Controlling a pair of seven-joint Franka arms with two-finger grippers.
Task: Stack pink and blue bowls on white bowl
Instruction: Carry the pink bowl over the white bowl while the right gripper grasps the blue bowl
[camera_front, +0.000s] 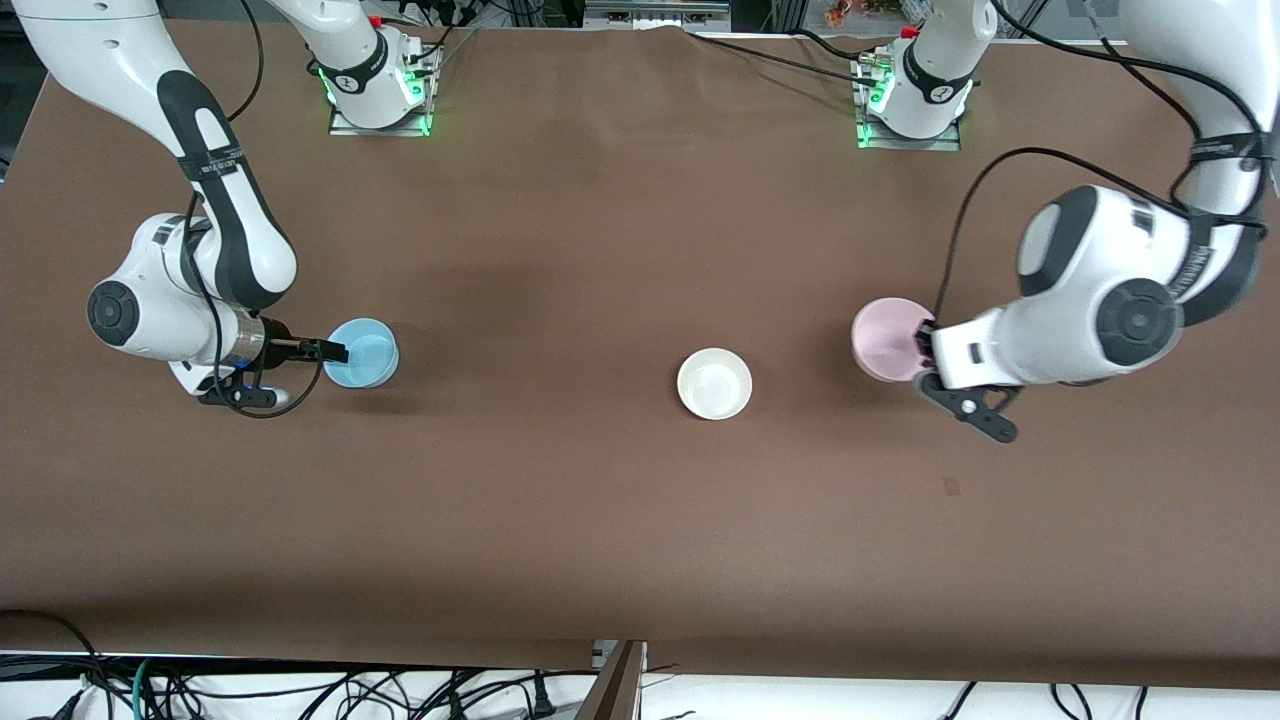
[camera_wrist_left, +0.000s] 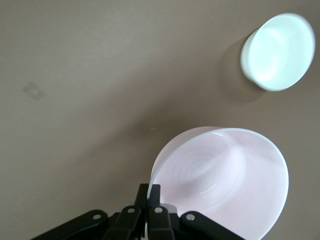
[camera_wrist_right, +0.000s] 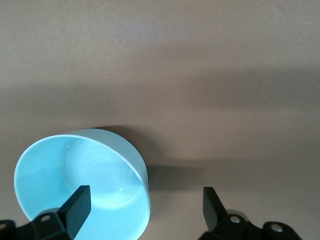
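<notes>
The pale pink bowl (camera_front: 885, 338) is tilted at the left arm's end of the table, and my left gripper (camera_front: 928, 347) is shut on its rim. In the left wrist view the pink bowl (camera_wrist_left: 225, 185) fills the space past that gripper (camera_wrist_left: 150, 192), with the white bowl (camera_wrist_left: 277, 52) farther off. The white bowl (camera_front: 714, 383) sits upright on the table between the other two. At the right arm's end stands the blue bowl (camera_front: 362, 352). My right gripper (camera_front: 322, 365) is open at its rim. In the right wrist view this gripper (camera_wrist_right: 144, 205) has one finger over the blue bowl (camera_wrist_right: 82, 185) and the other outside.
A brown table cover (camera_front: 560, 500) spans the whole surface. A small faint mark (camera_front: 950, 487) lies on it nearer the front camera than the pink bowl. Both arm bases (camera_front: 380, 90) (camera_front: 915, 100) stand along the table's back edge.
</notes>
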